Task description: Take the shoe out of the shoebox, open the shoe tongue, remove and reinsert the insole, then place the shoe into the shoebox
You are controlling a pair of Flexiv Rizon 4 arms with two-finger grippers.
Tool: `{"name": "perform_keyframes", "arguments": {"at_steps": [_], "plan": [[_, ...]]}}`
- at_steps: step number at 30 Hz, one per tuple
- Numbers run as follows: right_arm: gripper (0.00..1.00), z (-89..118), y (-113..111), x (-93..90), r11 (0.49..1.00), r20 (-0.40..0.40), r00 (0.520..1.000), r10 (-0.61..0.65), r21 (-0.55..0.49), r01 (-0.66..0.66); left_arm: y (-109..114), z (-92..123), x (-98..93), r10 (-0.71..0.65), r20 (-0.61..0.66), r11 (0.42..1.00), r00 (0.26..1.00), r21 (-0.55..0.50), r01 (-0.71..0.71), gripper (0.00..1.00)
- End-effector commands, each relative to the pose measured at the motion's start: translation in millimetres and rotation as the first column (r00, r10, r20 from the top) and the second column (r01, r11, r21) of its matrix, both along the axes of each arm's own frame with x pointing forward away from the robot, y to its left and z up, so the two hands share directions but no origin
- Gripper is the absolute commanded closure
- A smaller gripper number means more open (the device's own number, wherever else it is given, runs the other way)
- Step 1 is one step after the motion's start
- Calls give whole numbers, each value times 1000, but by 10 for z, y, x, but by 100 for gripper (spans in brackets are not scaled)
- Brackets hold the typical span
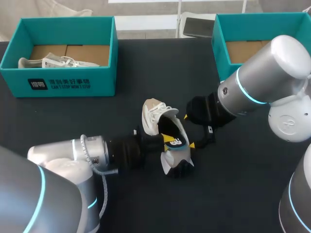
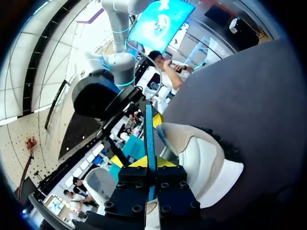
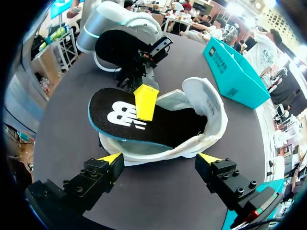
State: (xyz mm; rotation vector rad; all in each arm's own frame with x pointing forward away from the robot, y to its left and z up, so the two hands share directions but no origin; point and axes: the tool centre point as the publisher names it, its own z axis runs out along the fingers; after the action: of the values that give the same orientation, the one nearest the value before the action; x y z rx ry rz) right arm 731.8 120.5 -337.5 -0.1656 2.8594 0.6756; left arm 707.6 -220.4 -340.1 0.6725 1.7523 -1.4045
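the shoe (image 1: 154, 115) stands upright mid surface (image 1: 73, 124), its insole (image 3: 120, 117) partly out. the left gripper (image 1: 169, 141), at the shoe's 9 o'clock, is clenched on the insole. the right gripper (image 3: 160, 159), at its 3 o'clock, hangs released.

**Setting:** robotics test bench, of the lab or demonstration kind, laid out for a shoe-handling trial.

**Evidence on view:**
- Two silver-grey robot arms with lit blue joint rings. The left arm (image 1: 63, 160) enters at 8 o'clock and the right arm (image 1: 262, 77) at 3 o'clock.
- One plain dark table (image 1: 73, 121) as the shared work surface.
- Two open teal cartons with cardboard floors. The left shoebox (image 1: 63, 82) sits at 10 o'clock with a pale boxed shoe (image 1: 53, 62) inside, and the right shoebox (image 1: 219, 48) at 2 o'clock.
- At table centre, a pale centre shoe (image 3: 206, 103). Its black insole (image 3: 120, 117) is partly out and pinched by the left gripper (image 2: 149, 165).
- The right gripper (image 3: 160, 158) is spread wide just beside the centre shoe.
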Motion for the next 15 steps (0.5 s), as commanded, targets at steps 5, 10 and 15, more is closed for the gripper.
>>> {"name": "perform_keyframes", "arguments": {"at_steps": [5, 10, 15], "plan": [[0, -11, 18, -13, 1000, 4, 1000, -4, -4, 4, 40, -57, 111, 43, -14, 999, 999, 5, -43, 100], [0, -11, 18, -13, 1000, 4, 1000, -4, -4, 4, 29, 56, 7, 21, -4, 1000, 1000, -10, -21, 70], [0, -11, 18, -13, 1000, 4, 1000, -4, -4, 4, 38, 195, -95, 1, 30, 1000, 1000, -30, 0, 64]]}}
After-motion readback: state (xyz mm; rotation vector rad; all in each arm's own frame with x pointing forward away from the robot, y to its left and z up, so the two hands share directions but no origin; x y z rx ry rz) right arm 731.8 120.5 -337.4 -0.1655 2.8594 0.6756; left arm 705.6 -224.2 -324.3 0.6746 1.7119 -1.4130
